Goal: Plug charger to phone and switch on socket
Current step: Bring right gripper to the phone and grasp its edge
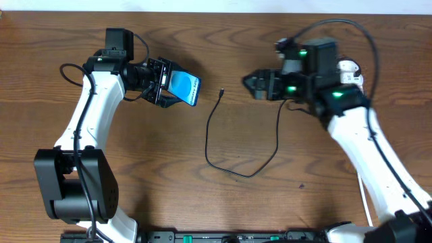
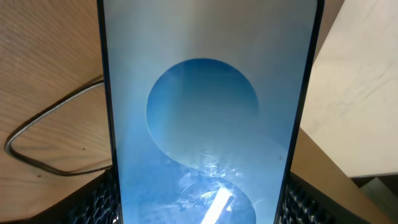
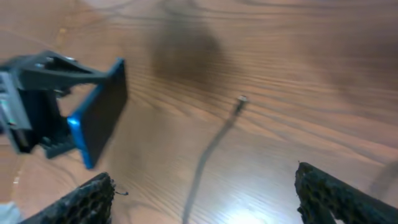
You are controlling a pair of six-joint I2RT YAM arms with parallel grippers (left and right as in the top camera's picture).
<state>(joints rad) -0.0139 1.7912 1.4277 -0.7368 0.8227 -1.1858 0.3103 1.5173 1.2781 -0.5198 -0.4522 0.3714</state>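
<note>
My left gripper is shut on the phone, holding it tilted above the table by its long edges. Its blue screen fills the left wrist view, with black finger pads at both lower edges. The charger lies on the wood, its small plug tip free between the two grippers. My right gripper stands open just right of that tip. In the right wrist view the tip lies ahead of the spread jaws, nothing gripped. The socket shows only as a white piece behind the right arm.
The charger's cable loops toward the table front and back up under the right arm. A white cord runs along the right arm's lower link. A pale wall borders the table's far edge.
</note>
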